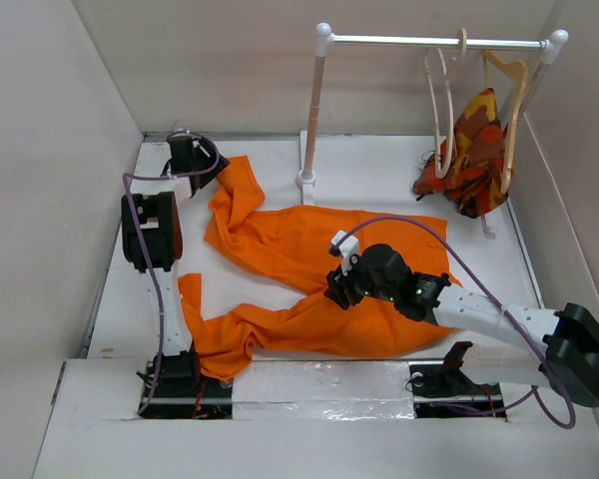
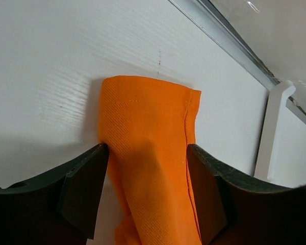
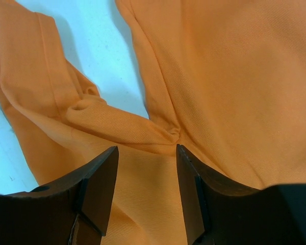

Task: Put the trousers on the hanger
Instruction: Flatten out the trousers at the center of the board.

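The bright-orange trousers (image 1: 290, 249) lie spread flat on the white table, legs running toward the left. My left gripper (image 1: 195, 158) is at the far left corner, over the end of one leg. In the left wrist view the gripper (image 2: 148, 153) is open and that hem (image 2: 148, 112) is bunched up between its fingers. My right gripper (image 1: 339, 284) hovers low over the crotch area. The right wrist view shows the gripper (image 3: 147, 153) open over smooth cloth, with a small pucker (image 3: 171, 135) just past the fingertips. The pale cream hanger (image 1: 444, 110) hangs on the rail (image 1: 429, 41), empty.
A darker tan hanger (image 1: 514, 110) on the same rail carries a patterned orange-brown garment (image 1: 474, 155) at the back right. The rack's left post (image 1: 312, 110) stands just behind the trousers. Walls enclose the table on the left, back and right.
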Available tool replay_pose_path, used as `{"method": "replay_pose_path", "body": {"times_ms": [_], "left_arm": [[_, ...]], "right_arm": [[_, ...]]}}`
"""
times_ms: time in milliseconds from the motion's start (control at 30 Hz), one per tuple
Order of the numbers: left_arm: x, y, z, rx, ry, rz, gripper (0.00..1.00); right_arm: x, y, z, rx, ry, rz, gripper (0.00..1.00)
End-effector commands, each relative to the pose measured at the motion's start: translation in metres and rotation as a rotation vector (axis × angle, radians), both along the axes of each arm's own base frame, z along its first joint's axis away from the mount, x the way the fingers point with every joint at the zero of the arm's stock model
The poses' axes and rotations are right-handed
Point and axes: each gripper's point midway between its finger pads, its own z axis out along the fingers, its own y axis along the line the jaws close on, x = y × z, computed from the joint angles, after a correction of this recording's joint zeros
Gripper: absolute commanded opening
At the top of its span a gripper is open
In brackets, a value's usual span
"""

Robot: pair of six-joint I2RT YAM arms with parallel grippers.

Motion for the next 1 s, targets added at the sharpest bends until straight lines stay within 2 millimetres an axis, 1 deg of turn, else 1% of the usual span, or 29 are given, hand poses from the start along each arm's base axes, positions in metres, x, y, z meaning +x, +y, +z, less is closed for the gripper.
{"method": "replay_pose_path", "body": {"times_ms": [0,33,67,100,133,167,200,233,267,300,333,367,400,433,467,500,533,567,600,633,667,733,767,800,833,867,900,933,967], "left_arm": [[0.014,-0.013,0.024,-0.064,-0.117,-0.039,0.6],[0.017,-0.014,0.025,-0.066,-0.117,-0.043,0.59],[0.018,-0.013,0.016,-0.066,-0.1,-0.041,0.54],[0.021,-0.012,0.017,-0.066,-0.094,-0.036,0.47],[0.022,-0.01,0.015,-0.062,-0.087,-0.021,0.37],[0.023,-0.01,0.013,-0.066,-0.084,-0.015,0.1],[0.022,-0.009,0.013,-0.069,-0.077,-0.008,0.0],[0.021,-0.006,0.015,-0.064,-0.072,0.011,0.0],[0.02,0.0,0.03,-0.06,-0.093,0.024,0.0],[0.016,0.003,0.035,-0.046,-0.092,0.033,0.0],[0.015,0.012,0.043,-0.012,-0.091,0.074,0.0],[0.011,0.023,0.072,0.022,-0.127,0.098,0.0],[0.003,0.029,0.079,0.047,-0.103,0.119,0.0],[-0.003,0.047,0.088,0.093,-0.094,0.184,0.0],[-0.012,0.054,0.12,0.125,-0.132,0.21,0.0],[-0.023,0.061,0.126,0.156,-0.11,0.246,0.0],[-0.031,0.078,0.137,0.209,-0.107,0.327,0.0],[-0.043,0.084,0.165,0.233,-0.137,0.362,0.0],[-0.055,0.092,0.171,0.28,-0.12,0.383,0.0],[-0.065,0.108,0.182,0.335,-0.117,0.459,0.0],[-0.078,0.115,0.206,0.364,-0.145,0.496,0.0],[-0.098,0.135,0.223,0.476,-0.136,0.568,0.0],[-0.107,0.139,0.238,0.506,-0.154,0.584,0.0],[-0.112,0.143,0.243,0.535,-0.147,0.59,0.0],[-0.116,0.147,0.253,0.564,-0.151,0.598,0.0],[-0.118,0.152,0.257,0.575,-0.144,0.608,0.0],[-0.12,0.152,0.25,0.591,-0.101,0.59,0.0],[-0.112,0.151,0.249,0.59,-0.083,0.578,0.0],[-0.111,0.152,0.242,0.592,-0.053,0.576,0.0]], "right_arm": [[0.009,0.01,0.022,0.07,-0.048,-0.026,0.55],[0.009,0.01,0.021,0.071,-0.047,-0.026,0.55],[0.008,0.011,0.019,0.069,-0.041,-0.027,0.55],[0.008,0.011,0.019,0.07,-0.039,-0.028,0.55],[0.008,0.011,0.019,0.07,-0.037,-0.029,0.55],[0.009,0.011,0.02,0.073,-0.038,-0.033,0.54],[0.01,0.009,0.021,0.074,-0.044,-0.046,0.53],[0.012,0.007,0.022,0.071,-0.049,-0.057,0.51],[0.013,0.005,0.023,0.073,-0.053,-0.072,0.48],[0.014,0.004,0.026,0.08,-0.061,-0.082,0.42],[0.019,-0.001,0.024,0.076,-0.07,-0.113,0.33],[0.023,-0.004,0.026,0.082,-0.075,-0.127,0.26],[0.028,-0.008,0.026,0.085,-0.076,-0.15,0.17],[0.03,-0.01,0.026,0.09,-0.077,-0.164,0.07],[0.029,-0.011,0.026,0.095,-0.076,-0.167,0.06],[0.035,-0.015,0.028,0.104,-0.082,-0.194,0.05],[0.04,-0.021,0.03,0.109,-0.086,-0.225,0.03],[0.042,-0.027,0.028,0.113,-0.074,-0.263,0.02],[0.047,-0.036,0.026,0.106,-0.077,-0.311,0.01],[0.054,-0.045,0.026,0.109,-0.079,-0.354,0.0],[0.054,-0.053,0.027,0.127,-0.076,-0.383,0.0],[0.063,-0.071,0.027,0.149,-0.084,-0.449,0.0],[0.062,-0.076,0.034,0.178,-0.092,-0.459,0.0],[0.061,-0.082,0.03,0.176,-0.086,-0.463,0.0],[0.061,-0.087,0.031,0.18,-0.087,-0.475,0.02],[0.064,-0.093,0.032,0.179,-0.096,-0.487,0.04],[0.063,-0.098,0.035,0.18,-0.105,-0.496,0.06],[0.064,-0.104,0.037,0.177,-0.107,-0.516,0.11],[0.065,-0.11,0.039,0.174,-0.112,-0.535,0.15]]}}
